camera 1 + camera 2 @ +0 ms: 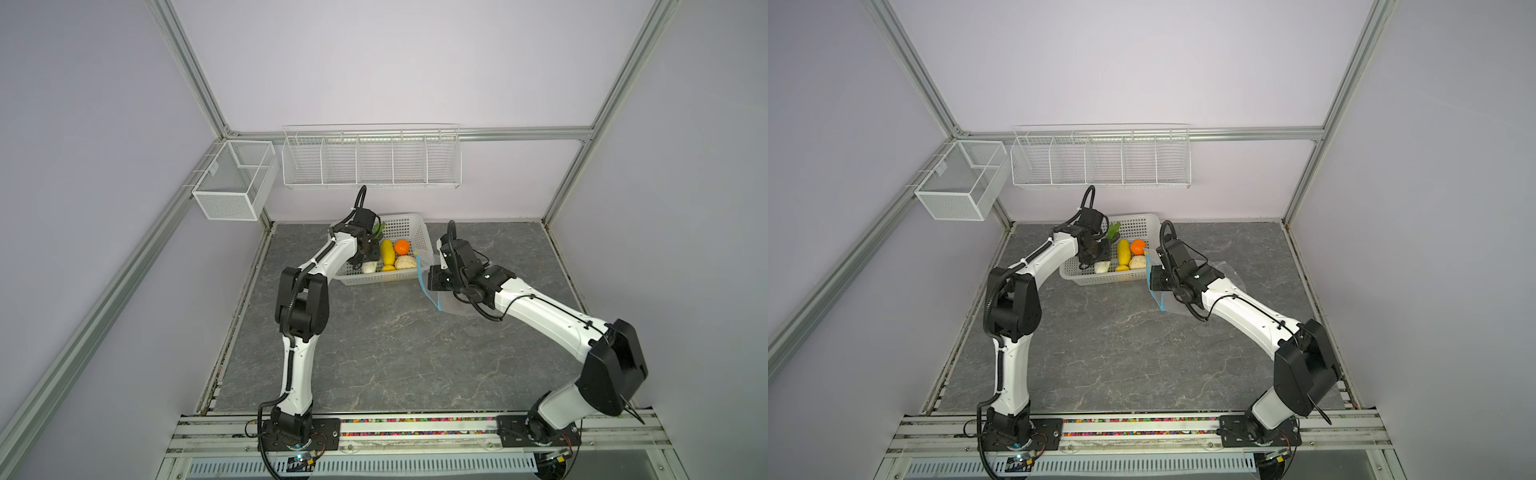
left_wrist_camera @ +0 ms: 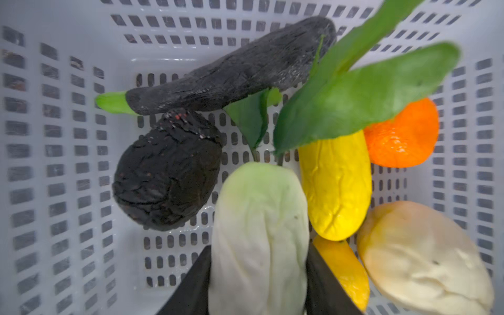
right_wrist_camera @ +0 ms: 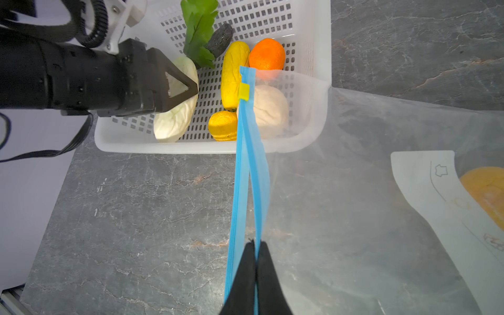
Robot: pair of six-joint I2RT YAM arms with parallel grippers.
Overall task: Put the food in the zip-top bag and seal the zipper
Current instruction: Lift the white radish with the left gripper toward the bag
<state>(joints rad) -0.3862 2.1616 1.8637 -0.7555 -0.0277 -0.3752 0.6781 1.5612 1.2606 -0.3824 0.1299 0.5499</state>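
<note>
Basket (image 3: 191, 147) beside zip-top bag (image 3: 354, 218) mouth

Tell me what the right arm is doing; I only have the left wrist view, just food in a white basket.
Observer: The right gripper is shut on the zipper of the zip-top bag.
Operator: Where is the bag's mouth?
Observer: In both top views the zipper runs close beside the white basket's right-hand wall.
Operator: Anything inside yet?
Observer: One orange-yellow piece shows through the plastic, partly behind the white label.
</note>
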